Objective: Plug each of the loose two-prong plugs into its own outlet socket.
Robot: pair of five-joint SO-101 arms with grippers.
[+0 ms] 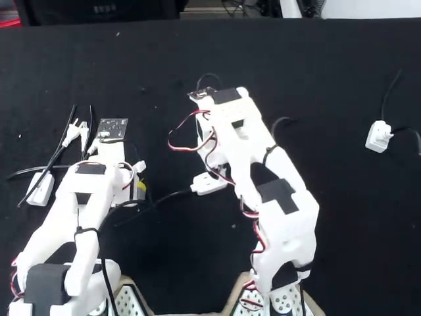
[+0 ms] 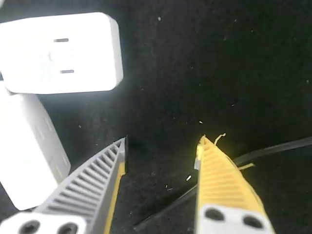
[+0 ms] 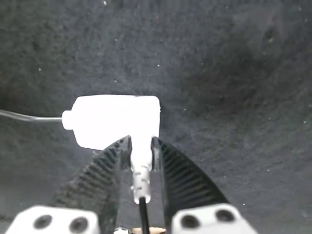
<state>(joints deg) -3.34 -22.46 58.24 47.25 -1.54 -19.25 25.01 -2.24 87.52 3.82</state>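
Clamping our right gripper (image 3: 141,142) on the plug (image 3: 140,178), we are favouring a square push into the outlet socket (image 3: 114,119); our left gripper (image 2: 162,141) is gaping.

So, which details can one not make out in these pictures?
Right wrist view: prongs of the plug held in the right gripper, hidden against the white block; insertion unclear.
Left wrist view: white box beside the outlet socket, cut off by the edge.
High view: prongs of the loose plug, too small.

Smooth white plastic outlet socket (image 2: 58,53), matt fuzzy black cloth (image 3: 234,73).
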